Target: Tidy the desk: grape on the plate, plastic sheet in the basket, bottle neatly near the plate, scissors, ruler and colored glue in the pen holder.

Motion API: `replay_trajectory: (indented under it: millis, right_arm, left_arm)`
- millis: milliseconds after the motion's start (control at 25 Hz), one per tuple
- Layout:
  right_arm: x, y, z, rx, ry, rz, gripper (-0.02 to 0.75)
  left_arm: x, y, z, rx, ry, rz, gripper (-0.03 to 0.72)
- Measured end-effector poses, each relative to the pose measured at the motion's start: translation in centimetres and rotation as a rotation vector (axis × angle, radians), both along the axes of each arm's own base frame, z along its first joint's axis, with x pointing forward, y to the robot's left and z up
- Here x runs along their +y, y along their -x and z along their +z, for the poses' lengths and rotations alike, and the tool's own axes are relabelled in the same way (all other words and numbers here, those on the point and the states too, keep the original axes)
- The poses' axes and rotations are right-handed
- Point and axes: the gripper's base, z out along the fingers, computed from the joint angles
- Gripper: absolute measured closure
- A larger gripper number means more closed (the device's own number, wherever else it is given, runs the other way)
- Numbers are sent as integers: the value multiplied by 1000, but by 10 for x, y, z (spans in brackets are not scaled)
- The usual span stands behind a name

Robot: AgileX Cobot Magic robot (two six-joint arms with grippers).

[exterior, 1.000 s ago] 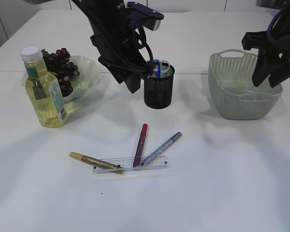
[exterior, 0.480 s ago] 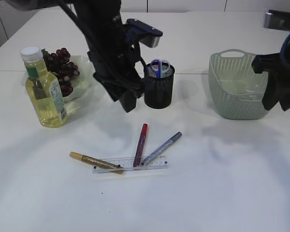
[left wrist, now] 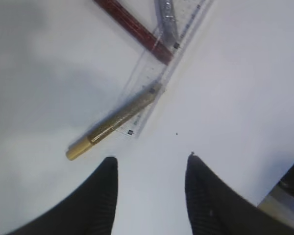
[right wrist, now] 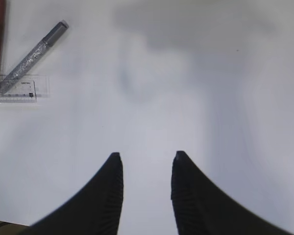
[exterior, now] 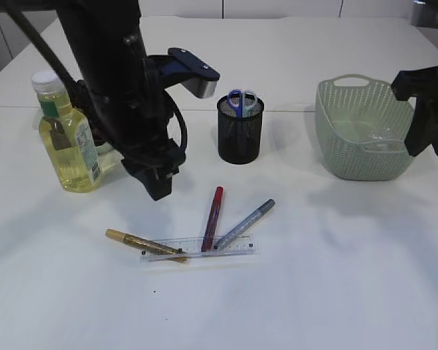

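Ruler (exterior: 198, 248) flat, long axis left-right, on top of 3 glue pens (exterior: 214, 219).

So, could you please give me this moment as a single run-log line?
left gripper: open, empty, above gold glue pen | right gripper: open, empty | scissors: in pen holder | ruler: on table

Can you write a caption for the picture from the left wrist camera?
Open left gripper hovering over the gold glue pen, which lies under the clear ruler.

Clear plastic ruler (exterior: 197, 248), black mesh pen holder (exterior: 240, 138), perforated matt basket (exterior: 361, 149), smooth white table (exterior: 336, 277)
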Motion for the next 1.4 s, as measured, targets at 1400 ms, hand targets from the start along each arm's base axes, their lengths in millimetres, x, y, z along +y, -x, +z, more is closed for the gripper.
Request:
replay_trajectory:
  millis: [1400]
  right_arm:
    - [8, 1, 2, -11, -69, 95, 456]
  left_arm:
    - [-30, -19, -93, 55, 62, -241, 122]
